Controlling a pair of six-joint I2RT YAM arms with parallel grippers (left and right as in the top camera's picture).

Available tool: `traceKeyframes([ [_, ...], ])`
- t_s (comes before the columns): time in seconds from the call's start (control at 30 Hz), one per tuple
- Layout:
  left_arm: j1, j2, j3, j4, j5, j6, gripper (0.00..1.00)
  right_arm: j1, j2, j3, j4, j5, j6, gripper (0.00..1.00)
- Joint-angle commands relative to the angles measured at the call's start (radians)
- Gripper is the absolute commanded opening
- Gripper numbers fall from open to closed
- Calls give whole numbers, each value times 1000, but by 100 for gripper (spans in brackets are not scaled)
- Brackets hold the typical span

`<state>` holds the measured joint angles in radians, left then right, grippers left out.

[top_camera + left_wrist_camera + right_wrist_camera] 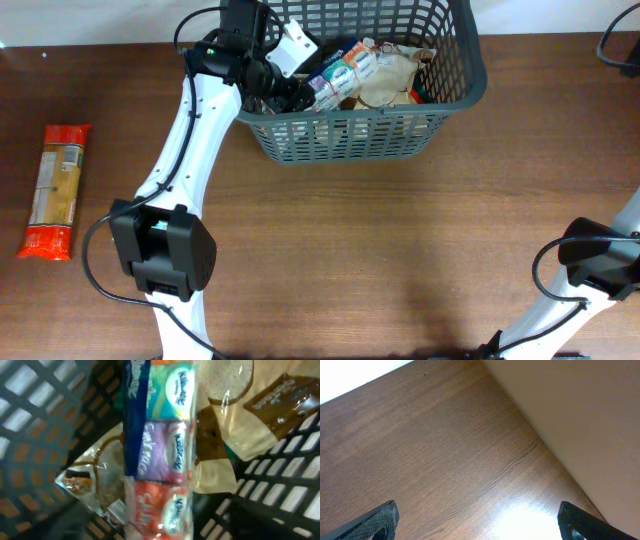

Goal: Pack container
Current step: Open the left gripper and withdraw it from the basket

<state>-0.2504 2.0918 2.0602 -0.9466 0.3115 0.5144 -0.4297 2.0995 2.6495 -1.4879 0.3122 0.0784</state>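
The container [350, 140] is a dark grey lattice basket at the back middle of the table. It holds beige and brown food packets [385, 80]. My left gripper [290, 95] reaches over the basket's left rim and is letting go of a long multi-coloured tissue pack [338, 72], inside the basket above the packets. In the left wrist view the pack [162, 450] runs up the middle, with a beige packet [260, 415] and the basket's lattice [280, 485] behind it; the fingers themselves are hidden. My right gripper [477, 520] is open and empty over bare table.
An orange and tan pasta packet [57, 190] lies on the wooden table at the far left. The right arm's base [598, 262] is at the front right corner. A pale wall runs along the table's edge [580, 425] in the right wrist view.
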Motion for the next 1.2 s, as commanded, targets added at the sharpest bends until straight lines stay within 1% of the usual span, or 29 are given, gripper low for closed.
traceKeyframes([
  [0.0, 4, 5, 21, 13, 22, 7, 96, -3, -11, 2, 3, 2, 8, 99],
  [0.13, 4, 4, 38, 48, 22, 6, 100, -3, -11, 2, 3, 2, 8, 99],
  [0.2, 5, 4, 71, 57, 19, 6, 100, -3, -11, 2, 3, 2, 8, 99],
  [0.27, 5, 4, 137, 62, -21, -11, 100, -3, -11, 2, 3, 2, 8, 99],
  [0.37, 5, 4, 259, 61, -123, -43, 100, -3, -11, 2, 3, 2, 8, 99],
  [0.53, 5, 4, 503, -13, -327, -57, 99, -3, -11, 2, 3, 2, 8, 99],
  [0.7, 15, 3, 683, -105, -645, -65, 99, -3, -11, 2, 3, 2, 8, 99],
  [0.77, 31, -1, 727, -132, -795, -139, 99, -3, -11, 2, 3, 2, 8, 99],
  [0.83, 59, -10, 763, -183, -921, -254, 99, -3, -11, 2, 3, 2, 8, 99],
  [0.87, 74, -16, 776, -215, -936, -294, 99, -3, -11, 2, 3, 2, 8, 99],
  [0.93, 109, -32, 791, -290, -921, -360, 99, -3, -11, 2, 3, 2, 8, 99],
  [1.07, 196, -64, 794, -447, -825, -433, 99, -3, -11, 2, 3, 2, 8, 99],
  [1.17, 272, -73, 794, -545, -805, -498, 99, -3, -11, 2, 3, 2, 8, 99],
])
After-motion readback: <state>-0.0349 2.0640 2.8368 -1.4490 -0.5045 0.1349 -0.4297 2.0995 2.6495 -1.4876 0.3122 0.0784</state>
